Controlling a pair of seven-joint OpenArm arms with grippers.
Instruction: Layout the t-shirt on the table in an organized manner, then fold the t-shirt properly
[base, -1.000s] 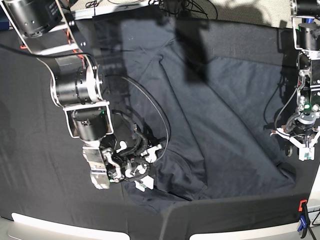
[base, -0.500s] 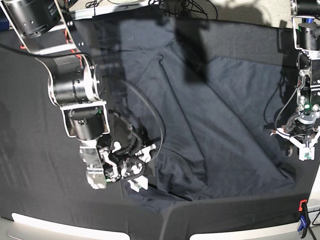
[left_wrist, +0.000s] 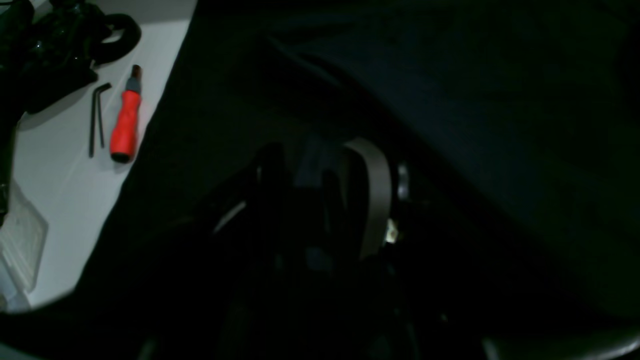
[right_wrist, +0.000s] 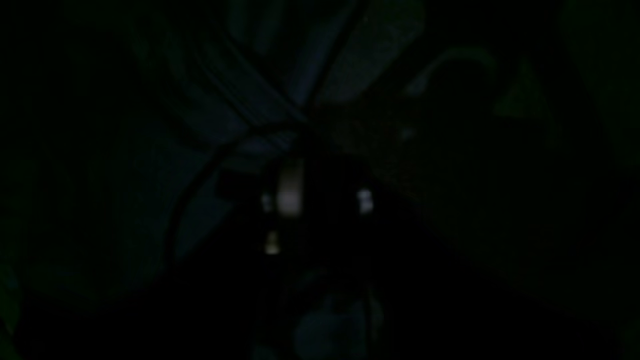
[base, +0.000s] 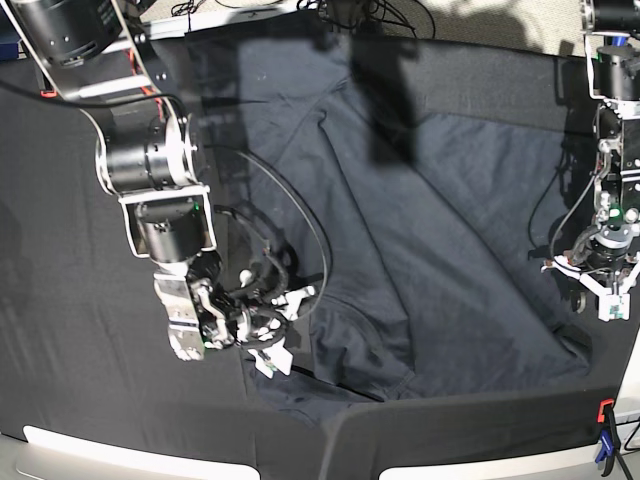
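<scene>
**Shirt spread crumpled on the black table, one gripper low at its edge**

The t-shirt (base: 430, 250) lies unfolded across the middle of the table (base: 60, 300), rumpled, with long diagonal creases running over it and one corner bunched toward the table's near edge. It is not folded.

The right gripper (base: 275, 335) sits low over the shirt's near-left edge, its white fingertips just at the cloth. From the base view the jaws look drawn narrow, but whether they pinch the fabric cannot be told; the right wrist view is too dark to settle it, showing only folds of the t-shirt (right_wrist: 260, 100) close below.

The left gripper (base: 605, 290) hangs beside the shirt's far-right edge, over bare table cloth, apart from the shirt. Its jaws look parted with nothing between them.

In the left wrist view, beyond the table's black cloth, a pale surface (left_wrist: 60, 200) carries a red-handled screwdriver (left_wrist: 125, 122) and, just beside it, a hex key (left_wrist: 97, 117). A red and blue clamp (base: 605, 440) grips the table's near corner by the left gripper.
</scene>
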